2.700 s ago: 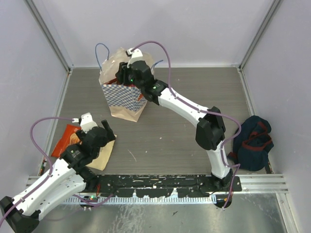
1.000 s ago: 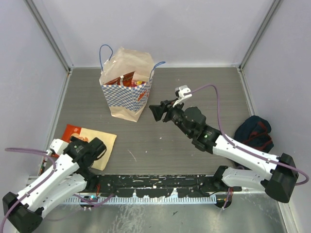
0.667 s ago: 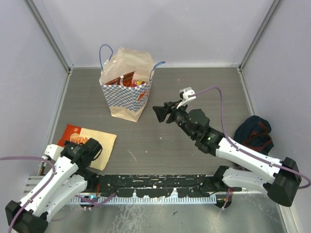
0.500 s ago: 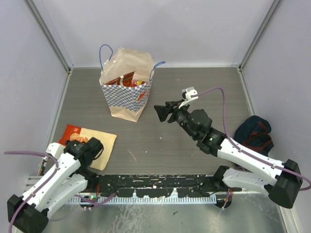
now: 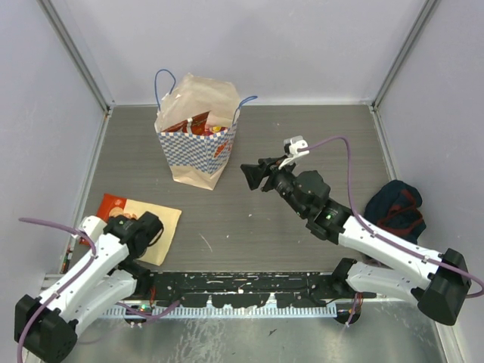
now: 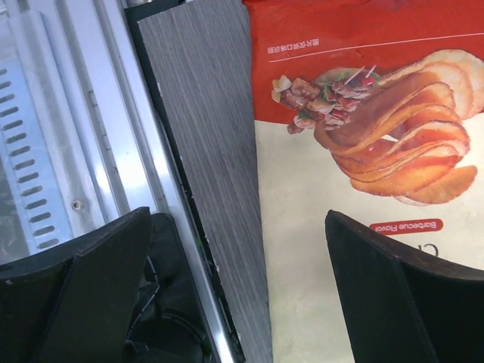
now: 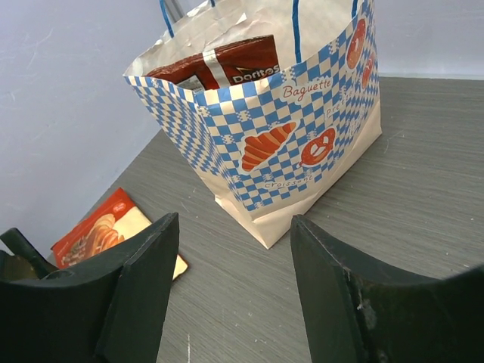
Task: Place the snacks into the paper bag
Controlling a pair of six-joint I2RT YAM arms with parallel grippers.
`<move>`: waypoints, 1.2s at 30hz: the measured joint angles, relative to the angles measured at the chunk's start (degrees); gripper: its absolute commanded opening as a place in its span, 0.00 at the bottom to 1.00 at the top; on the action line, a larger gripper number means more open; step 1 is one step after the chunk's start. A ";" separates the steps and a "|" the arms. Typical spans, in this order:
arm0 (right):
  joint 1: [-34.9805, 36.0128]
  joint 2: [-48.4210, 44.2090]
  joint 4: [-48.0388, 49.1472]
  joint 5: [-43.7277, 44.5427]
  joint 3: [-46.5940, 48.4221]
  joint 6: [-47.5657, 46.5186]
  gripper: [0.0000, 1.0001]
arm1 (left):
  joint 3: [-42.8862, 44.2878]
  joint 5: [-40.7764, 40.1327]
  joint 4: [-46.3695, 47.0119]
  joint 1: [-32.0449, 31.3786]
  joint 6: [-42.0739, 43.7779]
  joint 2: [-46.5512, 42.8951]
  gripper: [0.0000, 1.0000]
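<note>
Over the chip packet (image 6: 363, 151), left fingers (image 6: 76, 295) wide apart, empty; right fingers (image 7: 113, 295) likewise, facing paper bag (image 7: 287, 136).

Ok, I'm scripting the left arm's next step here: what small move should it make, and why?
Probably lower the left tool and close on the chip packet's edge. The packet lies flat on the table, outside the paper bag, and the open tool straddles that edge. The right tool is open and empty.

Doritos bag (image 7: 234, 64) mostly behind paper bag (image 7: 302, 136) wall; chip packet (image 6: 363, 151) past 3 edges (top, rt, bottom) of L wrist view
</note>
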 measured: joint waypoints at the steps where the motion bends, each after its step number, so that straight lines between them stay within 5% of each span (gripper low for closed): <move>1: -0.02 0.07 0.04 0.00 0.00 0.00 0.65 | -0.11 0.02 0.48 0.02 0.98 -1.09 0.98; 8: -0.33 1.95 0.07 -0.33 0.00 0.35 0.65 | -0.48 0.17 3.74 1.53 5.66 -15.43 0.98; 11: -0.44 2.58 0.22 -0.50 0.00 0.76 0.65 | -13.29 5.46 29.38 5.05 1.49 -19.82 0.98; 16: -1.03 4.02 0.57 -1.49 0.00 1.29 0.65 | -15.96 13.38 51.21 12.44 4.46 -13.31 0.98; 22: -1.42 4.66 0.59 -1.73 0.00 1.46 0.65 | -10.56 21.38 62.42 13.92 9.18 3.13 0.98; 28: -1.46 4.68 0.68 -1.68 0.00 1.46 0.65 | -9.18 24.96 63.69 13.86 13.75 4.37 0.98; 36: -1.46 6.71 0.94 -1.92 0.00 1.79 0.65 | -2.36 24.94 49.90 12.46 22.69 0.13 0.98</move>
